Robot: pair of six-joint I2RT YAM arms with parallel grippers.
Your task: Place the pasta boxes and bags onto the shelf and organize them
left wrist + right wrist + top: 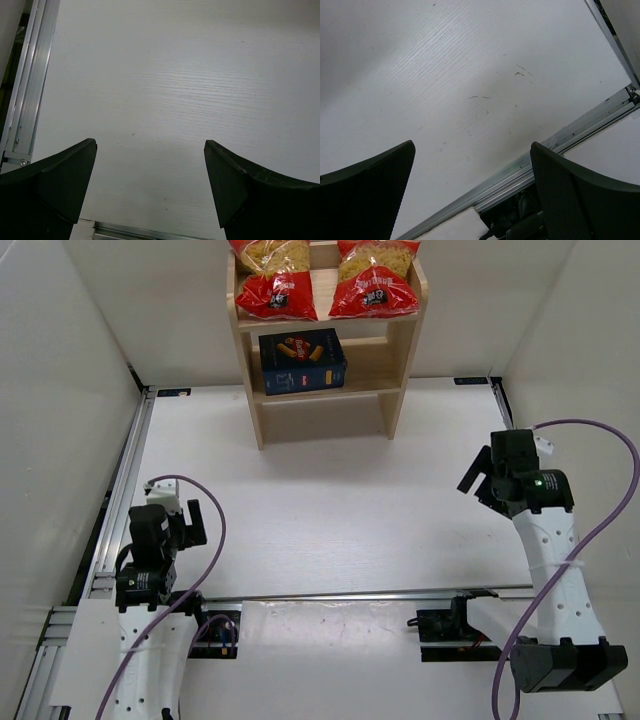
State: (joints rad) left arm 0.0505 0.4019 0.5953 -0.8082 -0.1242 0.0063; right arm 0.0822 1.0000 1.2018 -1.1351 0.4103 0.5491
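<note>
We note both jaw pairs wide apart, empty: left gripper (150,150), right gripper (472,150), above white table (330,500). Dark blue cardboard pasta box (302,361) sits on middle tier of light wooden shelf (372,362); two red plastic bags (275,280) (376,278) lie on the tier above it.

A robotics lab: white enclosure walls (60,390) and aluminium rail frame (350,595).

left arm (150,545) folded low, right arm (545,535) raised, seemingly angled inward, both jaws wide apart
</note>
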